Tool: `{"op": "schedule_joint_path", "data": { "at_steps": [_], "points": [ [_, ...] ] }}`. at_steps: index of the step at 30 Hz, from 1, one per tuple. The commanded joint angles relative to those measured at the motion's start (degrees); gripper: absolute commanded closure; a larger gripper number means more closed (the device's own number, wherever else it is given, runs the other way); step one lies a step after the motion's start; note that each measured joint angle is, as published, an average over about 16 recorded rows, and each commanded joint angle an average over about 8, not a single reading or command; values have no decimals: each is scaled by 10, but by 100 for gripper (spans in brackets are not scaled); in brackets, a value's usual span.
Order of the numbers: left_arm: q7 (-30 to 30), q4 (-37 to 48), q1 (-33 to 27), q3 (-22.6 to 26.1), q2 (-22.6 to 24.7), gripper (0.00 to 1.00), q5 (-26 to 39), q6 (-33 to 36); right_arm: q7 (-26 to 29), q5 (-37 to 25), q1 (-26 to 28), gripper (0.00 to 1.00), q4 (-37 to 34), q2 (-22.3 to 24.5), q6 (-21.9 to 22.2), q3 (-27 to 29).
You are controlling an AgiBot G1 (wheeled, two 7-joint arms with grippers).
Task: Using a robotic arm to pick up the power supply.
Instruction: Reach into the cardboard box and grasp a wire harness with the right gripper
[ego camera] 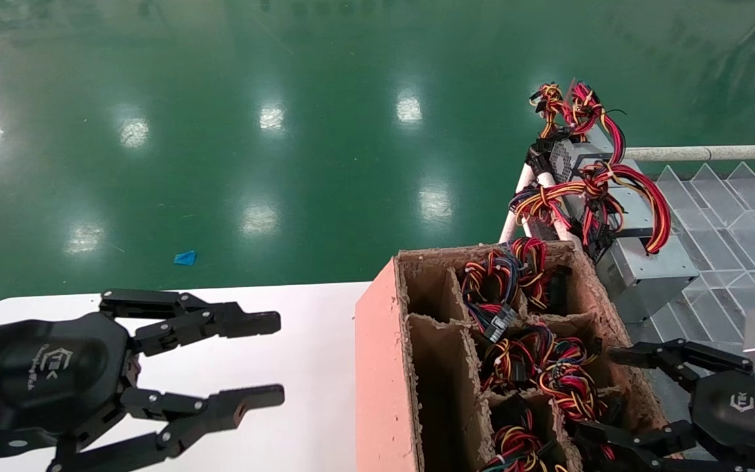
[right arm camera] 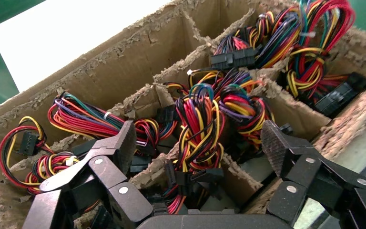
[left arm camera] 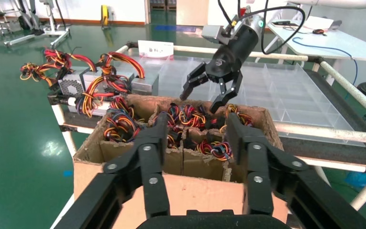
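Several power supplies show as bundles of red, yellow and black wires (ego camera: 548, 367) standing in the compartments of a pink-sided cardboard divider box (ego camera: 377, 367); their metal bodies are mostly hidden. My right gripper (ego camera: 597, 393) hangs open over the box's near right compartments. In the right wrist view one wire bundle (right arm camera: 198, 129) with black connectors lies between the right gripper's (right arm camera: 198, 143) spread fingers, untouched. Three more silver power supplies (ego camera: 646, 269) lie on the rack behind the box. My left gripper (ego camera: 276, 359) is open and empty above the white table, left of the box.
The white table (ego camera: 312, 314) runs left of the box. A clear plastic divider tray (ego camera: 731, 210) and a white pipe rail (ego camera: 712, 153) lie to the right and behind. Green floor (ego camera: 286, 164) spreads beyond. The left wrist view shows the box (left arm camera: 181, 191) and the right gripper (left arm camera: 201, 101) above it.
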Motion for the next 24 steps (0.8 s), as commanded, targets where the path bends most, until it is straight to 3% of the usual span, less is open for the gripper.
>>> {"op": "schedule_joint_path", "data": {
  "at_steps": [1,24],
  "points": [
    [0,0,0,0,0,100,0,0,-4,4,-11,100,-3,-1,6,1],
    [0,0,0,0,0,100,0,0,-18,-10,-6,100,-53,-41,6,-16]
  ]
}}
